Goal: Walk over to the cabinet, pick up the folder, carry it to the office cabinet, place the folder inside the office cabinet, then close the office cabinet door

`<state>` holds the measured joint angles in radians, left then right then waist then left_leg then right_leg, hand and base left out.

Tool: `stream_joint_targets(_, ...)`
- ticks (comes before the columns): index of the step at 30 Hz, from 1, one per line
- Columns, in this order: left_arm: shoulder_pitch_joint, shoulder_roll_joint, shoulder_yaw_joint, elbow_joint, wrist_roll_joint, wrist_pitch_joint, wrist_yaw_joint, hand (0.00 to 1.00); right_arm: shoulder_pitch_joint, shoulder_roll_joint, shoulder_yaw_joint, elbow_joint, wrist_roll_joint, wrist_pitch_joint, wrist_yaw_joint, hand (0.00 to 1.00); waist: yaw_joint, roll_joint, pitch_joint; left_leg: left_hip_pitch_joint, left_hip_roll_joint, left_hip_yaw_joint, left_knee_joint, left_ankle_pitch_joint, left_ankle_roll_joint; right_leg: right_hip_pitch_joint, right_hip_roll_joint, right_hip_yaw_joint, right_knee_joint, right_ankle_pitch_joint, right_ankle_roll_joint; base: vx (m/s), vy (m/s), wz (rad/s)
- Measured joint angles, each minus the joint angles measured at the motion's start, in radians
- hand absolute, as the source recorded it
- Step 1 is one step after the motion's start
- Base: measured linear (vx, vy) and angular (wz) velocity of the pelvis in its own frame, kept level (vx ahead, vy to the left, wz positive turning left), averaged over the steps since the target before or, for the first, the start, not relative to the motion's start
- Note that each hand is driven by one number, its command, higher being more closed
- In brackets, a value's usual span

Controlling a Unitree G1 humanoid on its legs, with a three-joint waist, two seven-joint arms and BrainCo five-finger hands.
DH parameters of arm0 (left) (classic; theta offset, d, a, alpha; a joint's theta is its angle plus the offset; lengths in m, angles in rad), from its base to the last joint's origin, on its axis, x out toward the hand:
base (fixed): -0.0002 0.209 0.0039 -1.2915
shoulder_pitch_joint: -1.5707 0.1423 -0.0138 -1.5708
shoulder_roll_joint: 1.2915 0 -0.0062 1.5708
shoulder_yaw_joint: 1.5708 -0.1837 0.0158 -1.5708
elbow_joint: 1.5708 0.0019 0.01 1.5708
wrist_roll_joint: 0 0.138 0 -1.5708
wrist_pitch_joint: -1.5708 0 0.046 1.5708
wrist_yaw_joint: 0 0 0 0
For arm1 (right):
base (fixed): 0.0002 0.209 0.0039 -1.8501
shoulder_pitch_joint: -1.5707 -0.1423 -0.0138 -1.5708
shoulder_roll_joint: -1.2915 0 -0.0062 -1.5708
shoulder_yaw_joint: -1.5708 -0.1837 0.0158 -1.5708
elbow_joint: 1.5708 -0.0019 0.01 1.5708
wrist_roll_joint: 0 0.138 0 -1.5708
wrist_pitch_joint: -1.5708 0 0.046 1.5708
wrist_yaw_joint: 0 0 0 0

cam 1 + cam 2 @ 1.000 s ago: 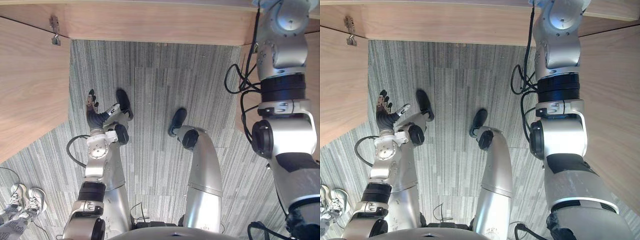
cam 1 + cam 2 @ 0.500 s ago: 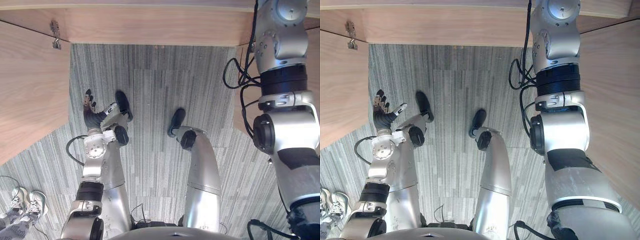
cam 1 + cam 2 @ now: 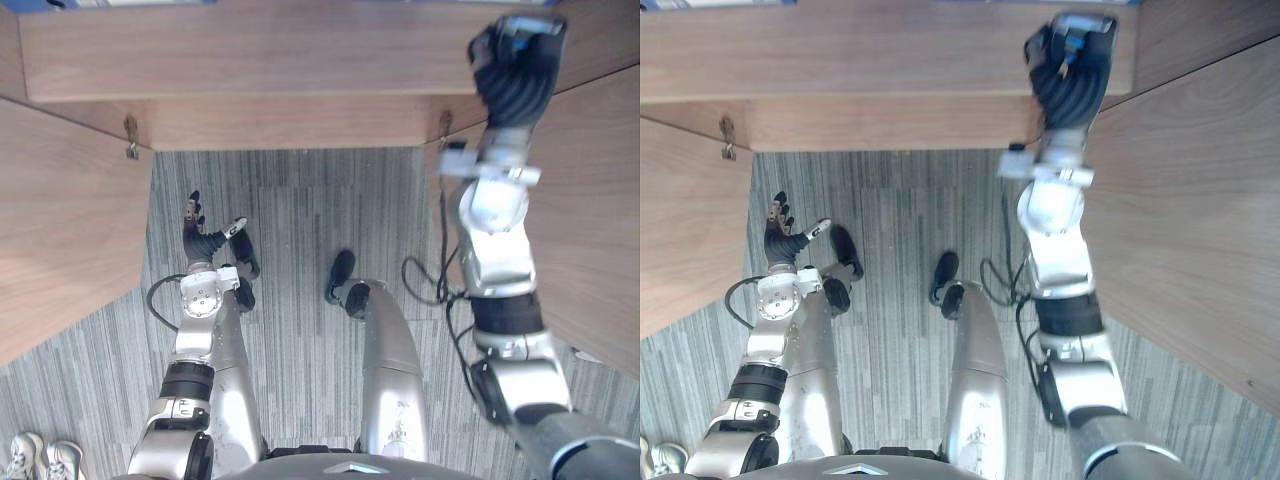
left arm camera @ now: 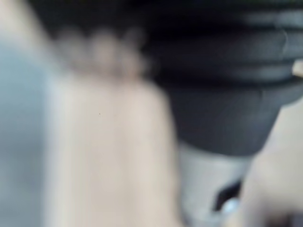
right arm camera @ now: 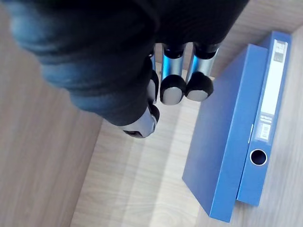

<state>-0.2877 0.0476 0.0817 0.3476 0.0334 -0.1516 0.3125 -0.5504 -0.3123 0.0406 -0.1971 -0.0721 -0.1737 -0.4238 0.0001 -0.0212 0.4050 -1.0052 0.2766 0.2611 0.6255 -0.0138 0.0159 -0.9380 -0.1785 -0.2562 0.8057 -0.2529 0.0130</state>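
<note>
the right arm reaches up to the wooden shelf point(image 3: 250, 60) of the cabinet, and the right hand point(image 3: 515, 70) sits at the shelf's front edge, its dark ribbed cover turned to the head camera; in the right wrist view its fingers point(image 5: 171, 80) are curled in over the pale wood and grip nothing, so the hand is shut and empty; the blue folder point(image 5: 232, 137) lies flat on the shelf board just beside those fingertips, apart from them, with no hand on it; its narrow spine faces the wrist camera, with a long white label point(image 5: 272, 90) and a round hole point(image 5: 258, 157) near one end; a darker wood panel point(image 5: 42, 165) rises on the other side of the fingers from the folder; below the shelf the cabinet stands open, with the left door point(image 3: 60, 240) swung out on the robot's left and the right door point(image 3: 600, 230) swung out on its right; a small metal hinge point(image 3: 131, 137) shows at the upper corner of the left door and another point(image 3: 444, 128) by the right one; between the doors lies the grey striped carpet floor point(image 3: 300, 200); the left hand point(image 3: 200, 235) hangs low at the robot's side over the carpet, fingers straight and thumb spread, released and holding nothing; the left wrist view is too blurred to read beyond a dark cover and a pale surface; a person's pale shoes point(image 3: 35, 455) stand on the carpet at the lower left, well apart from the cabinet.
</note>
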Motion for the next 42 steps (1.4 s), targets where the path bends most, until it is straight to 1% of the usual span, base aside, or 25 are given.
stream_joint_targets(2,0.016,-0.008,-0.01,0.021,0.021,0.001,-0.01,0.0,0.105,0.035,0.041,-0.03,-0.037,-0.008,0.007,1.0,-0.003,-0.001,-0.037,0.053,-0.003,0.014,-0.032,0.002,0.003,0.053,0.008,0.002,-0.05,0.019,0.001,0.09,-0.009,-0.08)
stream_joint_targets(3,0.022,-0.01,-0.013,0.024,0.023,0.002,-0.014,0.0,0.133,0.047,0.059,-0.031,-0.052,-0.011,0.009,1.0,-0.005,-0.002,-0.042,0.078,-0.005,0.018,-0.043,0.002,0.003,0.079,0.01,0.002,-0.068,0.024,0.004,0.14,-0.016,-0.08)
stream_joint_targets(4,0.048,-0.018,-0.027,0.031,0.05,0.003,-0.019,0.0,0.223,0.082,0.109,-0.031,-0.087,-0.02,0.037,1.0,-0.013,-0.002,-0.047,0.166,-0.012,0.025,-0.072,-0.006,0.004,0.174,0.014,-0.002,-0.117,0.029,0.011,0.14,-0.014,-0.03)
stream_joint_targets(6,0.075,-0.02,-0.044,0.05,0.06,0.003,-0.021,0.0,0.295,0.101,0.152,-0.031,-0.101,-0.02,0.055,1.0,-0.013,-0.004,-0.076,0.217,-0.016,0.034,-0.093,-0.012,0.003,0.226,0.018,-0.002,-0.152,0.034,0.019,0.12,-0.004,-0.05)
stream_joint_targets(7,0.117,-0.029,-0.065,0.071,0.071,0.003,-0.025,0.0,0.374,0.126,0.203,-0.031,-0.134,-0.025,0.088,1.0,-0.015,-0.005,-0.111,0.279,-0.018,0.043,-0.117,-0.021,0.0,0.294,0.026,-0.002,-0.2,0.04,0.028,0.11,0.012,-0.08)
stream_joint_targets(8,0.133,-0.029,-0.069,0.077,0.078,0.003,-0.028,0.0,0.403,0.137,0.219,-0.031,-0.138,-0.031,0.099,1.0,-0.016,-0.007,-0.121,0.306,-0.02,0.046,-0.127,-0.024,-0.003,0.321,0.028,-0.002,-0.218,0.043,0.031,0.16,0.023,-0.07)
stream_joint_targets(9,0.16,-0.03,-0.085,0.101,0.091,0.003,-0.033,0.0,0.467,0.162,0.239,-0.029,-0.155,-0.043,0.124,1.0,-0.018,-0.013,-0.146,0.354,-0.026,0.054,-0.153,-0.026,-0.006,0.372,0.03,-0.002,-0.252,0.046,0.037,0.14,0.025,-0.02)
stream_joint_targets(10,0.187,-0.03,-0.093,0.128,0.1,0.003,-0.035,0.0,0.52,0.185,0.258,-0.018,-0.168,-0.046,0.14,1.0,-0.019,-0.019,-0.169,0.403,-0.033,0.063,-0.183,-0.026,-0.007,0.419,0.033,-0.001,-0.287,0.052,0.042,0.16,0.027,-0.02)
stream_joint_targets(11,0.197,-0.03,-0.099,0.146,0.107,0.003,-0.035,0.0,0.544,0.194,0.265,-0.015,-0.17,-0.047,0.149,1.0,-0.02,-0.02,-0.18,0.425,-0.037,0.067,-0.201,-0.025,-0.009,0.44,0.034,-0.001,-0.307,0.056,0.043,0.15,0.028,-0.05)
stream_joint_targets(12,0.215,-0.023,-0.114,0.186,0.11,0.004,-0.035,0.0,0.579,0.21,0.277,0.014,-0.171,-0.053,0.162,1.0,-0.022,-0.027,-0.2,0.475,-0.052,0.072,-0.25,-0.013,-0.022,0.478,0.036,0.005,-0.35,0.071,0.048,0.11,0.025,-0.07)
stream_joint_targets(13,0.225,-0.015,-0.122,0.203,0.111,0.005,-0.035,0.0,0.588,0.216,0.282,0.041,-0.173,-0.057,0.165,1.0,-0.024,-0.031,-0.207,0.5,-0.06,0.077,-0.276,-0.005,-0.024,0.498,0.038,0.009,-0.374,0.081,0.049,0.1,0.03,-0.14)
stream_joint_targets(15,0.25,-0.002,-0.135,0.282,0.13,0.005,-0.035,0.0,0.606,0.225,0.293,0.201,-0.19,-0.065,0.192,1.0,-0.033,-0.034,-0.242,0.59,-0.086,0.093,-0.386,0.037,-0.033,0.58,0.053,0.021,-0.489,0.129,0.054,0.12,0.027,-0.16)
stream_joint_targets(16,0.254,-0.002,-0.137,0.301,0.131,0.005,-0.035,0.0,0.606,0.225,0.292,0.247,-0.203,-0.064,0.201,1.0,-0.033,-0.032,-0.249,0.61,-0.091,0.093,-0.413,0.046,-0.033,0.604,0.058,0.022,-0.522,0.144,0.055,0.14,0.019,-0.12)
stream_joint_targets(18,0.275,0.012,-0.144,0.343,0.147,0.006,-0.035,0.0,0.608,0.23,0.288,0.433,-0.217,-0.061,0.224,1.0,-0.035,-0.03,-0.255,0.686,-0.107,0.089,-0.485,0.077,-0.028,0.708,0.08,0.02,-0.641,0.201,0.061,0.12,0.019,-0.02)
stream_joint_targets(19,0.278,0.014,-0.145,0.344,0.148,0.006,-0.035,0.0,0.61,0.23,0.287,0.448,-0.219,-0.061,0.228,1.0,-0.036,-0.03,-0.256,0.695,-0.109,0.087,-0.492,0.08,-0.027,0.717,0.08,0.019,-0.65,0.205,0.062,0.06,0.026,0.05)
stream_joint_targets(20,0.287,0.018,-0.147,0.347,0.148,0.005,-0.035,0.0,0.623,0.231,0.275,0.502,-0.222,-0.061,0.242,1.0,-0.037,-0.03,-0.261,0.719,-0.119,0.084,-0.512,0.088,-0.028,0.747,0.08,0.018,-0.679,0.217,0.066,0.03,0.032,0.05)
stream_joint_targets(22,0.309,0.026,-0.157,0.352,0.15,0.005,-0.036,0.0,0.634,0.237,0.267,0.588,-0.228,-0.061,0.244,1.0,-0.038,-0.028,-0.283,0.756,-0.134,0.071,-0.55,0.102,-0.028,0.783,0.079,0.018,-0.714,0.232,0.069,0.02,0.05,0.03)
stream_joint_targets(23,0.322,0.028,-0.164,0.361,0.17,0.001,-0.036,0.0,0.636,0.244,0.259,0.645,-0.235,-0.061,0.246,0.0,-0.038,-0.027,-0.287,0.792,-0.145,0.065,-0.582,0.115,-0.033,0.808,0.076,0.018,-0.731,0.239,0.07,-0.02,0.065,0.03)
stream_joint_targets(27,0.369,0.026,-0.185,0.409,0.189,-0.003,-0.037,0.0,0.64,0.248,0.239,0.804,-0.25,-0.057,0.246,0.0,-0.037,-0.012,-0.337,0.869,-0.177,0.045,-0.701,0.168,-0.031,0.838,0.069,0.02,-0.753,0.242,0.075,-0.04,0.062,0.02)
stream_joint_targets(31,0.399,0.02,-0.195,0.448,0.189,-0.003,-0.042,0.0,0.647,0.266,0.171,0.907,-0.249,-0.036,0.237,0.0,-0.04,-0.011,-0.341,0.9,-0.195,0.027,-0.712,0.159,-0.042,0.874,0.057,0.031,-0.768,0.247,0.081,-0.05,0.08,0.01)
stream_joint_targets(34,0.401,0.019,-0.202,0.465,0.189,-0.003,-0.045,0.0,0.671,0.267,0.142,0.942,-0.247,-0.016,0.231,0.0,-0.044,-0.009,-0.349,0.913,-0.209,0.005,-0.712,0.155,-0.039,0.892,0.055,0.05,-0.774,0.246,0.082,-0.05,0.075,0.09)
stream_joint_targets(35,0.402,0.017,-0.203,0.476,0.193,-0.002,-0.045,0.0,0.674,0.268,0.132,0.966,-0.246,-0.011,0.227,0.0,-0.049,-0.006,-0.35,0.92,-0.216,-0.008,-0.713,0.149,-0.031,0.905,0.054,0.057,-0.782,0.246,0.082,-0.02,0.078,0.08)
stream_joint_targets(36,0.402,0.015,-0.203,0.485,0.199,-0.002,-0.045,0.0,0.679,0.267,0.129,0.971,-0.244,-0.004,0.227,0.0,-0.052,-0.005,-0.354,0.92,-0.218,-0.014,-0.713,0.149,-0.031,0.906,0.053,0.06,-0.785,0.246,0.082,-0.02,0.059,0.01)
stream_joint_targets(40,0.403,0.008,-0.213,0.516,0.208,0.001,-0.044,0.0,0.676,0.279,0.072,1.004,-0.198,0.008,0.218,0.0,-0.06,-0.003,-0.359,0.927,-0.227,-0.015,-0.713,0.149,-0.03,0.908,0.05,0.087,-0.79,0.246,0.083,-0.01,0.044,-0.07)
stream_joint_targets(42,0.414,0.005,-0.222,0.532,0.208,0.006,-0.044,0.0,0.674,0.287,0.034,1.017,-0.185,0.017,0.2,0.0,-0.063,-0.004,-0.358,0.949,-0.236,-0.014,-0.713,0.144,-0.024,0.93,0.044,0.094,-0.796,0.245,0.083,0.01,0.04,-0.03)
